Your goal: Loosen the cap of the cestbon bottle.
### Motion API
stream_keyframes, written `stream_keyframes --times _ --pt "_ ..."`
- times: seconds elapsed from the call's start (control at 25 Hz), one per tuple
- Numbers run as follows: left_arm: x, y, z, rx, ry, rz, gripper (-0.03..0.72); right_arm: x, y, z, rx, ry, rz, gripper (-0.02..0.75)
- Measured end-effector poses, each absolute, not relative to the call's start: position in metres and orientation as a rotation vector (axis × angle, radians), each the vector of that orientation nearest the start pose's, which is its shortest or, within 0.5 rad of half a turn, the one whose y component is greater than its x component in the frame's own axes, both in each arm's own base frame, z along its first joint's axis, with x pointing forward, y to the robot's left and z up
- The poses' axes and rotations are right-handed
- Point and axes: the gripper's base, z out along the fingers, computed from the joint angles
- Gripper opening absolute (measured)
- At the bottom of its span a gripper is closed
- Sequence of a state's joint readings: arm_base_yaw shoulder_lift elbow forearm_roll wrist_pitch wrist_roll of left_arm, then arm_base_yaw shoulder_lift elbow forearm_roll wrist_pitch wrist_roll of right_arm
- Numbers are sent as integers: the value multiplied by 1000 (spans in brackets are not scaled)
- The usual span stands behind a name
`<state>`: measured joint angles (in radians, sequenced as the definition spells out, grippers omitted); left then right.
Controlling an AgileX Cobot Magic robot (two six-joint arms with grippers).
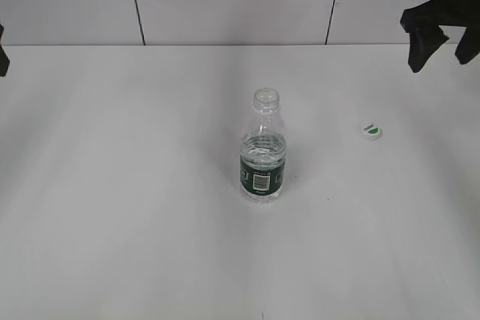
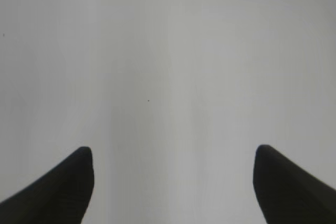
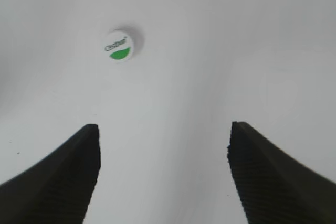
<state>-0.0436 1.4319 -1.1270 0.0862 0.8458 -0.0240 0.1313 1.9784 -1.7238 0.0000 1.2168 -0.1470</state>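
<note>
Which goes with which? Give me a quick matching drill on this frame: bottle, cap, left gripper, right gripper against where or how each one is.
Things:
1. bottle
2. cap
3. left gripper
4. right gripper

States:
A. open, above bare table, nothing between its fingers
B. lying flat on the table, green mark up
C. open, with the cap on the table ahead of it
D. standing upright mid-table, neck uncovered

Pairs: 1-D, 2-B, 3-A, 4-C
</note>
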Motion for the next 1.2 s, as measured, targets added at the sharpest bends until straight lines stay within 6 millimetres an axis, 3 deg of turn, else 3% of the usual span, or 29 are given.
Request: stream_keyframes --times 0.28,0.6,0.96,1.2 --pt "293 -7 296 74 2628 72 559 409 33 272 -317 2903 -96 581" --pt "293 -8 296 81 2628 61 559 409 -18 273 -91 2917 -25 581" --pt "293 -8 302 88 2584 72 559 409 -13 276 -80 2905 62 581" --pt "268 -6 342 84 2411 75 555 398 -12 302 -90 2842 58 581"
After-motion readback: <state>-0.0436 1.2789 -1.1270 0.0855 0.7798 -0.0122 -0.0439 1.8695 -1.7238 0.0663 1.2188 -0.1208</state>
